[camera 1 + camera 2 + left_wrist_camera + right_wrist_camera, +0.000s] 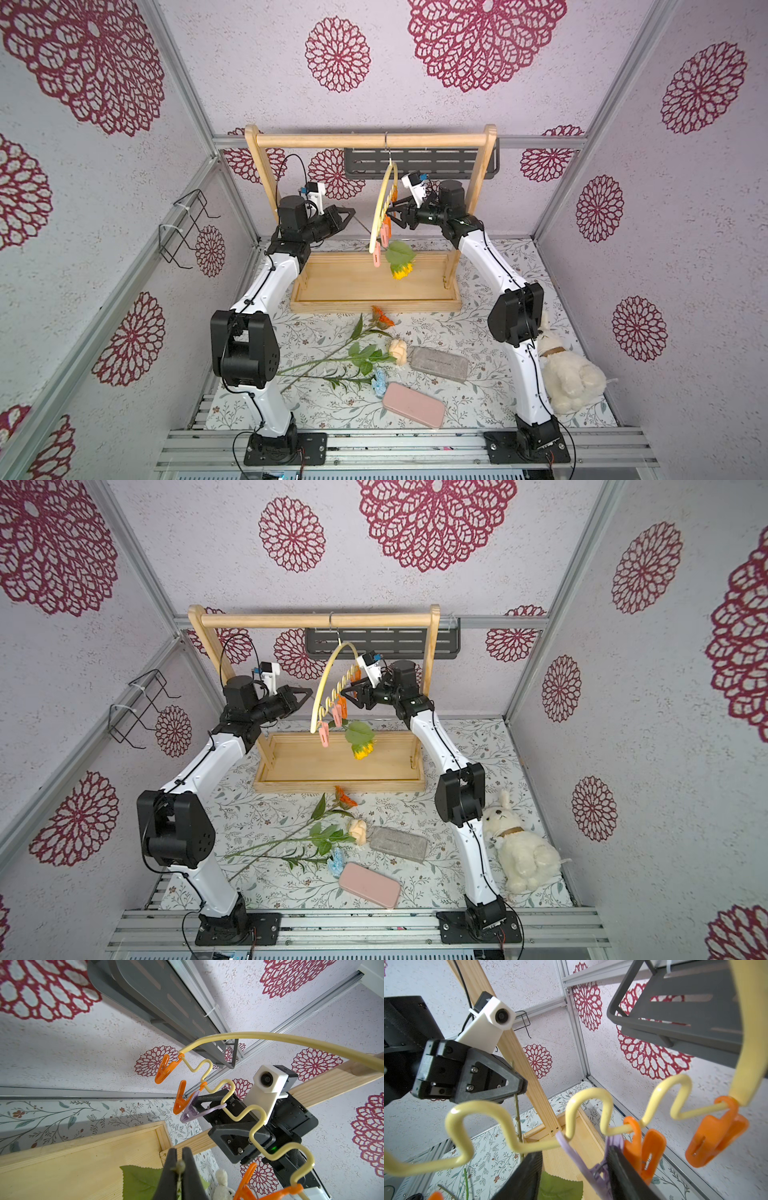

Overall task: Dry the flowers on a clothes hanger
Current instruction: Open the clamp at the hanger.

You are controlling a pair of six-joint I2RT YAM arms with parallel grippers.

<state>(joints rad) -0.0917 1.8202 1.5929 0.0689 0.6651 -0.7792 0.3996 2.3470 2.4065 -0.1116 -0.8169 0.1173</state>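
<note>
- Closest to the left wrist lens, the left hand (179, 1152) is pressed together on the thin stem of the sunflower (402, 271).
- The sunflower hangs head down over the tray of the wooden rack (332, 140), with its broad green leaf just above the bloom.
- The clothes hanger (379, 208) hangs by its metal hook from the rack's top bar. It sits between the two hands and shows nearly edge-on in a top view.
- The right hand (572, 1153) is spread, with the lilac clip (583, 1165) between its fingers (623, 1167). I cannot tell whether they press on the clip.
- Orange clips (164, 1070) hang along the hanger's wavy bar, and a pink clip (377, 255) hangs at its low end.
- Three more flowers lie on the counter (478, 328) in front of the rack: the orange bloom (382, 316), the rose (398, 351) and the blue bloom (379, 382). Their stems run toward the left arm.
- A grey case (439, 363) lies just beside the rose, and a pink case (413, 404) just beside the blue bloom.
- A cream plush toy (569, 376) sits by the right arm.
</note>
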